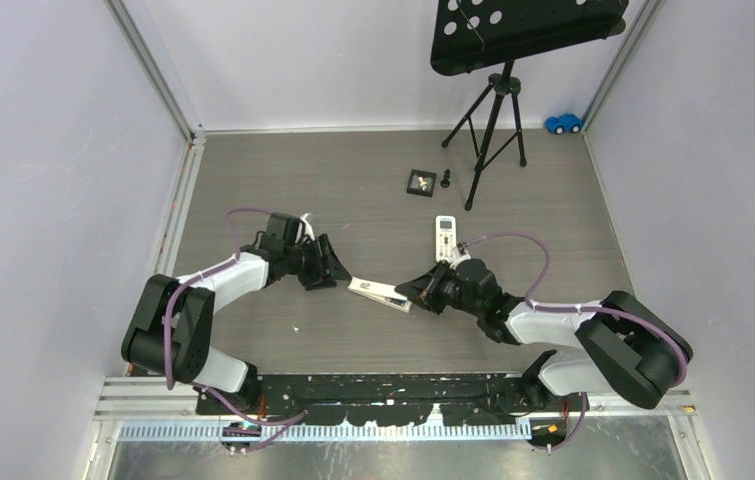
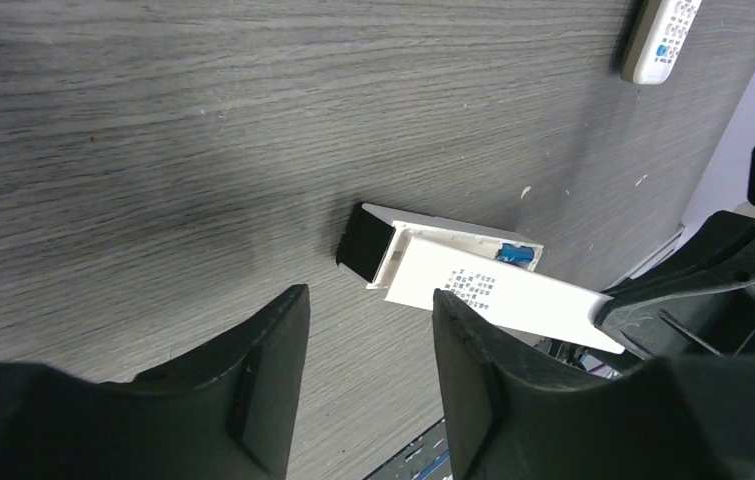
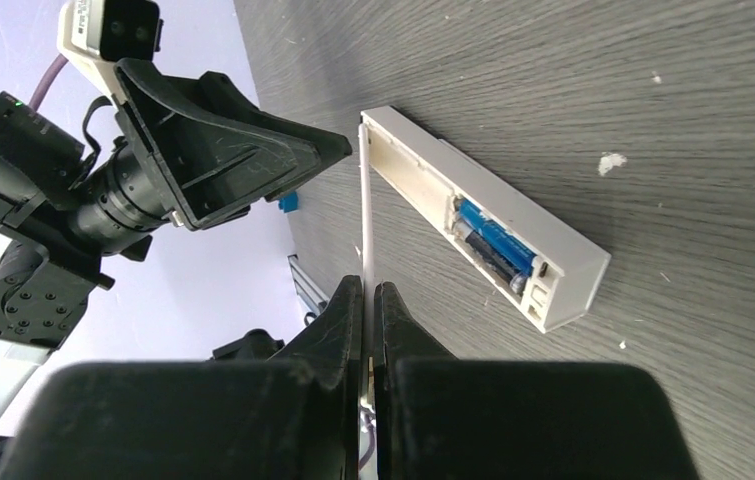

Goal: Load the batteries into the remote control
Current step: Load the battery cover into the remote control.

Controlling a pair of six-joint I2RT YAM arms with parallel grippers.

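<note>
Top view: remote control (image 1: 378, 291) lies on the grey table (image 1: 353, 190), between the left gripper (image 1: 331, 268) and the right gripper (image 1: 415, 291), both low and close to its ends. It is too small here to tell its parts apart. A second remote (image 1: 446, 238) lies face up just beyond the right gripper. A music stand (image 1: 493, 110) stands at the far side, with a blue toy car (image 1: 563, 123) in the far right corner. Left wrist view: left gripper's fingers stand apart with nothing between them, just short of the remote control's dark end. The remote control lies back side up, and its white battery cover (image 2: 493, 295) is lifted off the body at an angle, its far end pinched by the right gripper. Of the batteries (image 2: 518, 254) only a blue end shows past the cover's edge. Right wrist view: right gripper's fingers are pressed together on the thin cover, seen edge-on. The compartment is exposed, and blue batteries (image 3: 493, 245) sit inside it side by side, probably two, near the remote control's nearer end.
</note>
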